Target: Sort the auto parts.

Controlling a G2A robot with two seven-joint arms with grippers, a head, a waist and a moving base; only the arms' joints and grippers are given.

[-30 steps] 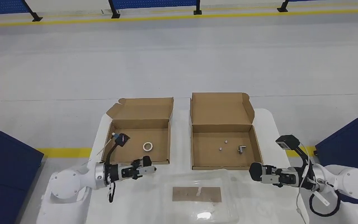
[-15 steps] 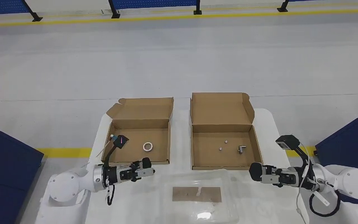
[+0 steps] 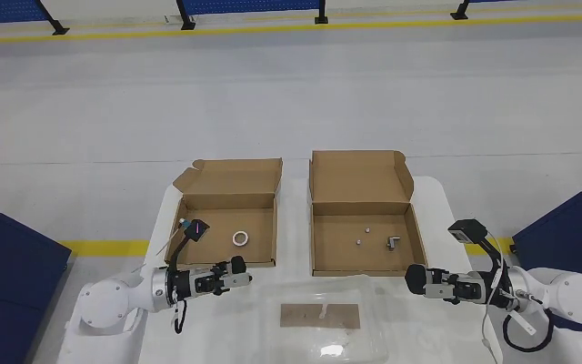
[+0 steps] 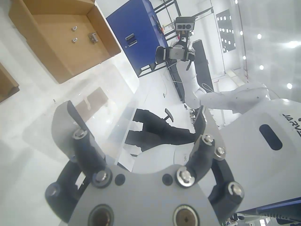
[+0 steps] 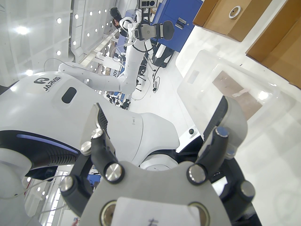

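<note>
A white ring lies in the left cardboard box. Two small metal studs and a grey metal bracket lie in the right cardboard box. My left gripper hovers just in front of the left box, open, with nothing between its fingers. At the table's right front my right gripper is also open and holds nothing. Each gripper points toward the table's middle.
A clear plastic tray sits at the front centre between the two grippers, with a brown patch and a small pale piece on it. Both boxes have their lids folded back. Blue cabinets stand off either side of the table.
The left arm has eased slightly toward the table's front edge. The right arm and the parts have not moved.
</note>
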